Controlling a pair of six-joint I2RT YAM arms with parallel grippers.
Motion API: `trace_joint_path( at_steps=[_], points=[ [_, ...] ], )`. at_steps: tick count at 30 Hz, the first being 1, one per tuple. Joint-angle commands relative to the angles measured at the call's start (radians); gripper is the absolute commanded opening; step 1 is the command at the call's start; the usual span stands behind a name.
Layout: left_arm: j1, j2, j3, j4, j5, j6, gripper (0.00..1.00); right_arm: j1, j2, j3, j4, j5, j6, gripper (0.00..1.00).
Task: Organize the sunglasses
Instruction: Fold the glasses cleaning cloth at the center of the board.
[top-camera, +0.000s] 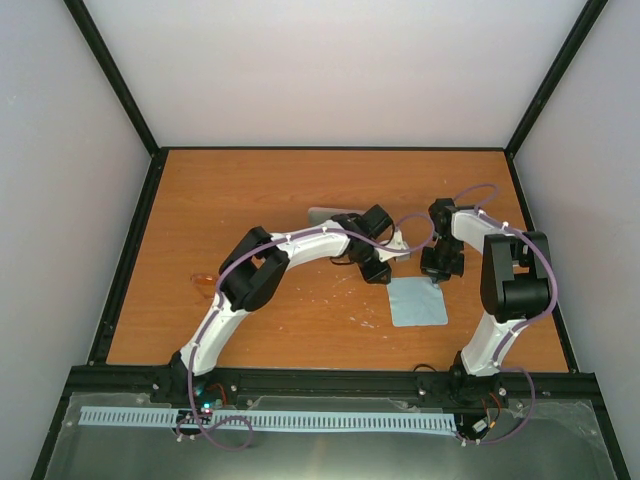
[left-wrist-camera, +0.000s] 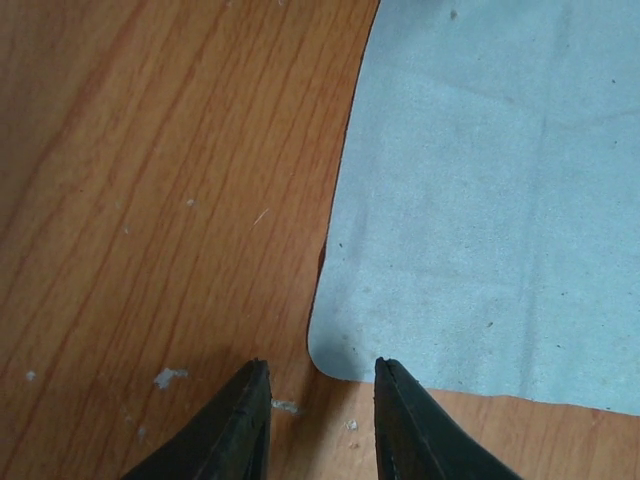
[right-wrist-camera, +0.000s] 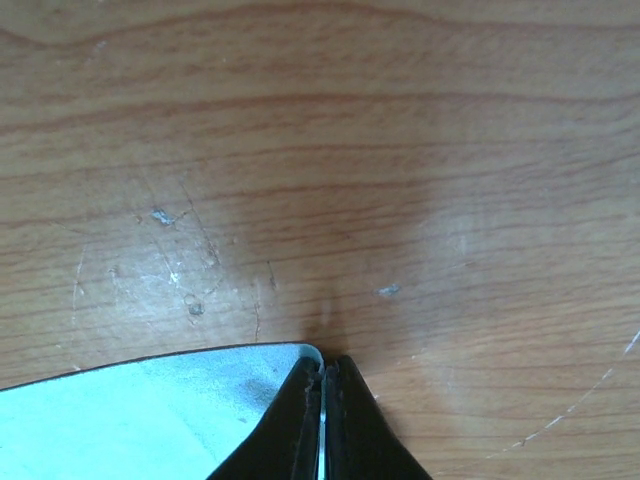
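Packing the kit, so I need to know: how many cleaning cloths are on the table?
1. The light blue cloth lies flat right of centre. The right gripper pinches its far right corner, and the left gripper straddles its far left corner. Another could be hidden under the left arm.

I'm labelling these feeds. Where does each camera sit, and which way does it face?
Top external: above and behind the bases, looking down on the table; both arms visible.
Left wrist: on the left arm, facing down at the blue cloth corner; left pincer open.
Right wrist: facing down at wood; right pincer pinching a cloth corner.
Shared: the cloth, in all three.
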Motion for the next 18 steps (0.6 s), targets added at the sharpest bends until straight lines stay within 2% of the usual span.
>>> trace_joint_path(
  at_steps=[1,9,13,18],
  points=[
    [-0.013,0.022,0.049,-0.018,-0.013,0.011,0.31,0.003,-0.030,-0.009,0.004,-0.005,0.016,0.03],
    [-0.023,0.049,0.082,-0.026,-0.001,0.009,0.26,0.004,-0.033,-0.004,-0.001,-0.002,0.015,0.03],
    [-0.032,0.044,0.078,-0.036,0.015,0.008,0.25,0.003,-0.033,-0.004,0.000,-0.001,0.023,0.03],
    [-0.040,0.035,0.053,-0.044,0.006,0.018,0.21,0.003,-0.039,-0.007,0.002,0.002,0.030,0.03]
  ],
)
